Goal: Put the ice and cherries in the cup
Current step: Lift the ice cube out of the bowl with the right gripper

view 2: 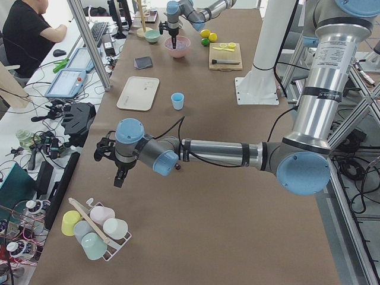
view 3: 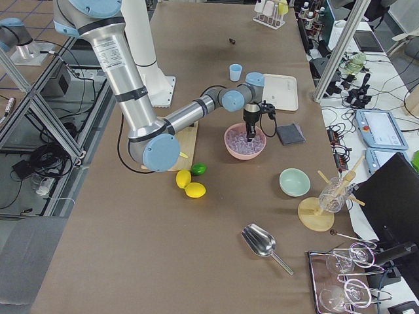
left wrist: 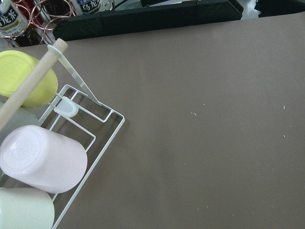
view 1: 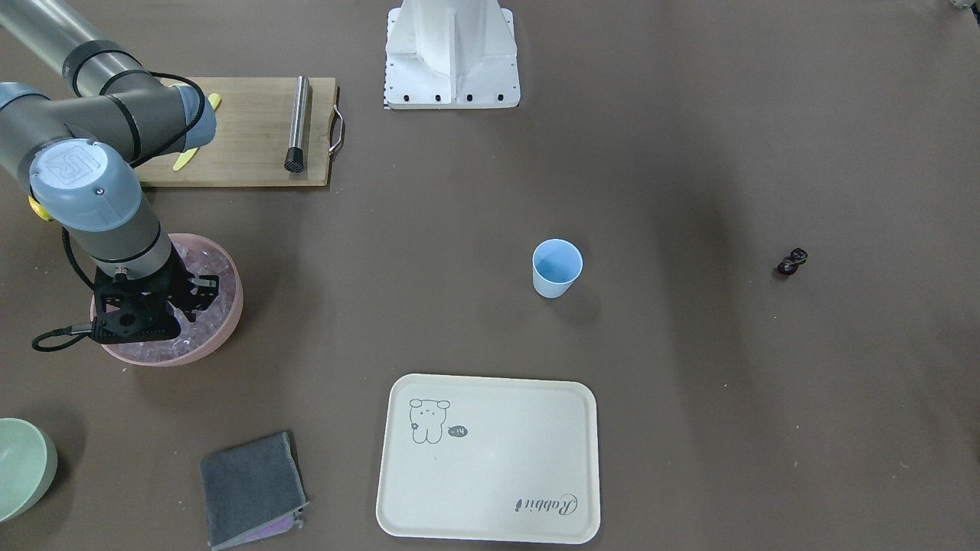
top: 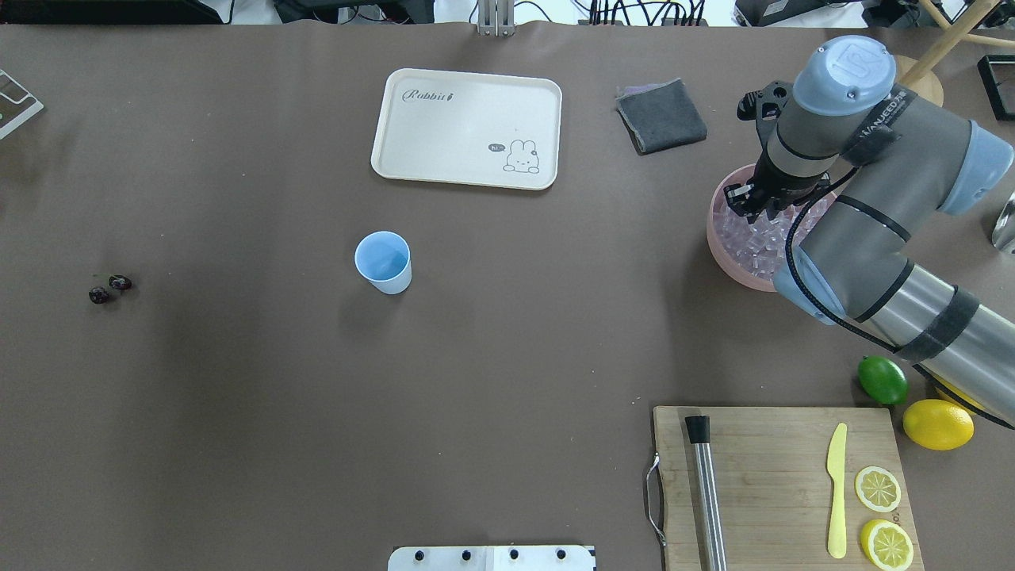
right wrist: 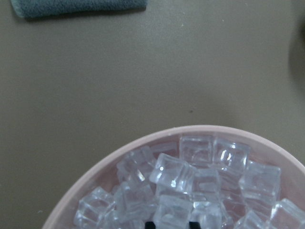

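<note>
Ice [right wrist: 171, 174]: clear, glassy, heaped cubes.

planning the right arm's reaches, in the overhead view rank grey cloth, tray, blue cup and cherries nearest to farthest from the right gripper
From the right gripper, down in the pink bowl:
1. grey cloth, just up-left of it
2. tray, top centre
3. blue cup, mid-table
4. cherries, far left

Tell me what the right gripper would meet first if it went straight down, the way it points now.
Most likely the ice in the pink bowl, directly under the right gripper; the remaining gap is unclear.
</note>
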`<state>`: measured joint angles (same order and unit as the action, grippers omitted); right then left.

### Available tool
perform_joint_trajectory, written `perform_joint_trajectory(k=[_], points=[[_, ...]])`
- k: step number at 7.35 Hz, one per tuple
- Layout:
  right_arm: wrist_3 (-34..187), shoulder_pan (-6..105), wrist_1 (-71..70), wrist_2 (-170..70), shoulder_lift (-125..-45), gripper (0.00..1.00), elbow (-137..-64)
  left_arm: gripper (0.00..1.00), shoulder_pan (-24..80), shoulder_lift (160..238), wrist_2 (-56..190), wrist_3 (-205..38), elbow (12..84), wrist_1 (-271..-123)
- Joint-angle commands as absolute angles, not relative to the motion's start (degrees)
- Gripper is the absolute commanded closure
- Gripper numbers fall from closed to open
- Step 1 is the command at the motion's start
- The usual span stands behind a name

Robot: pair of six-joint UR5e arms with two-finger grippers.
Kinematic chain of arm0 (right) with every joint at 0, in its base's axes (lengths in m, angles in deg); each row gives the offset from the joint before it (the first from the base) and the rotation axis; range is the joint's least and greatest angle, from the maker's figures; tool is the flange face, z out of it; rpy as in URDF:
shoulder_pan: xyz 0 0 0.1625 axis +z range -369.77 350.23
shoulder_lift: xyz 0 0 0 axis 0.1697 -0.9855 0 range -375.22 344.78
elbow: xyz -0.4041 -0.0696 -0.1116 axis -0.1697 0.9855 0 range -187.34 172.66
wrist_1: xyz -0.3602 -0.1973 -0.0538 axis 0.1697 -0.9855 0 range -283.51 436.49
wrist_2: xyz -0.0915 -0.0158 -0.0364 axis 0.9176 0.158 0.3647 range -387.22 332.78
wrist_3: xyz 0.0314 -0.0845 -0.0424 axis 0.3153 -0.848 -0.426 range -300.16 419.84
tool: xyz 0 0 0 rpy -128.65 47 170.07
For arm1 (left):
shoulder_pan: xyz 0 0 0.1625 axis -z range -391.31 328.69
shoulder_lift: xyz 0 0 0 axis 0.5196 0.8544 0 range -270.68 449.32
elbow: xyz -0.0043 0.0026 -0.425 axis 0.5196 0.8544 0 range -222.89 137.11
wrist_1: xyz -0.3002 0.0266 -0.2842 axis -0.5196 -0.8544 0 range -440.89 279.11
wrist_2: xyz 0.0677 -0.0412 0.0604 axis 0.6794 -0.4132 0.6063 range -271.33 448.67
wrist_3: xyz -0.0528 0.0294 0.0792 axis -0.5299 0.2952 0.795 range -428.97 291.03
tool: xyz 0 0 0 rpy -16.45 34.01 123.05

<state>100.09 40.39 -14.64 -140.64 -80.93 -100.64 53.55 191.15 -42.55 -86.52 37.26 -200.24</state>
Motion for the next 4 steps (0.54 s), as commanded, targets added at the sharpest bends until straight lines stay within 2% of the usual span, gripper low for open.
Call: perform_joint_trajectory(k=[1, 3, 4], points=[[100.1, 42.2, -15.8, -141.6, -78.7, 0.78, -101.6, 0.02, 53.5, 191.1, -42.5, -86.6, 37.3, -200.2], [100.3, 45.8, -16.4, -146.4, -75.4, 0.78, -102.3, 0.02, 53.5, 191.0, -42.5, -86.7, 37.3, -200.2], [107.7, 45.0, -17.5, -147.5, -71.7, 0.79, -102.0, 0.02, 53.6, 191.0, -42.5, -86.7, 37.4, -200.2]])
